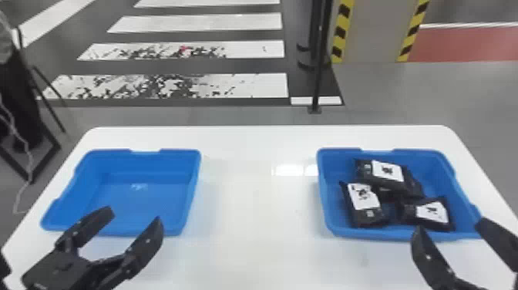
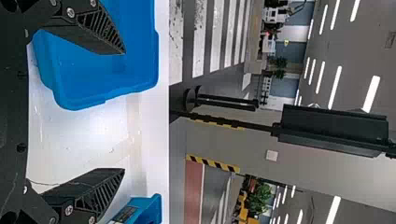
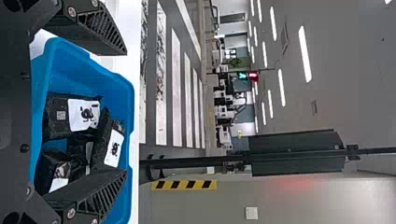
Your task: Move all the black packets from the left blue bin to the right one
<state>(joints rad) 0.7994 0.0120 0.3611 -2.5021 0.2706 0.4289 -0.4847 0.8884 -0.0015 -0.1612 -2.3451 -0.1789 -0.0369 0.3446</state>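
Black, wedge-shaped fingers (image 2: 77,35) with slatted sides (image 2: 102,28), silvery round screws (image 2: 70,12).

The head view's edges cut off the right gripper (image 1: 449,225), and one black packet (image 1: 415,189) lies partly hidden beneath another.

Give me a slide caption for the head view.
Left blue bin empty, black packets in the right one, both grippers open.

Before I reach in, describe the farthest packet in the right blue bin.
Find the white table, then its right blue bin. It's the white-labelled black packet nearest the bin's far wall. Its two labelled neighbours lie nearer the robot.
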